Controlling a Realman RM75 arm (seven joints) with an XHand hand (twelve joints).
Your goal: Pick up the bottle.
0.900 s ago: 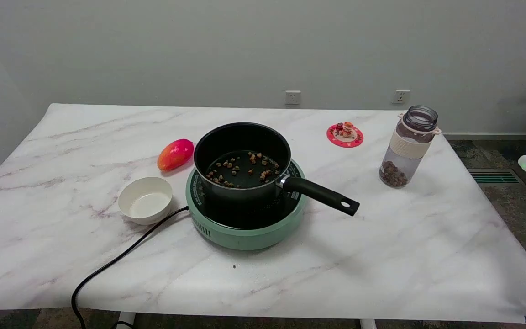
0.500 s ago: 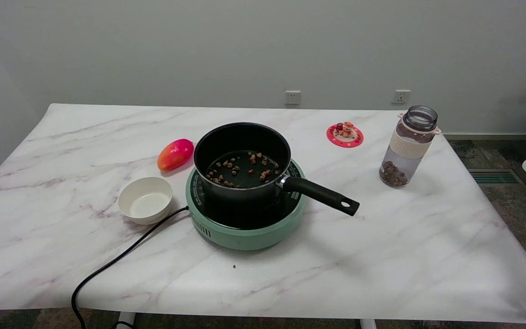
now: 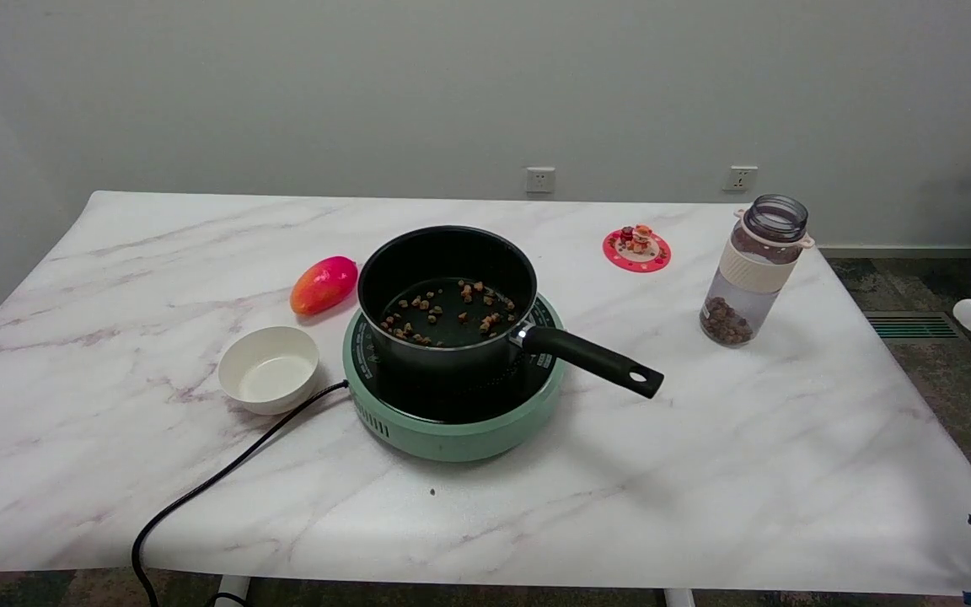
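Bottle (image 3: 753,271): I see it upright near the table's (image 3: 705,472) right edge, lid off, brown bits inside.
Right hand: out of my view, state unknown.
Pot (image 3: 447,295): on the green cooker (image 3: 452,430).

The bottle (image 3: 753,272) stands upright and uncapped on the desk (image 3: 705,472), toward its far right side. It is clear plastic with a cream band around its upper body, a dark open neck and a small heap of brown pieces in its bottom. Nothing touches it.
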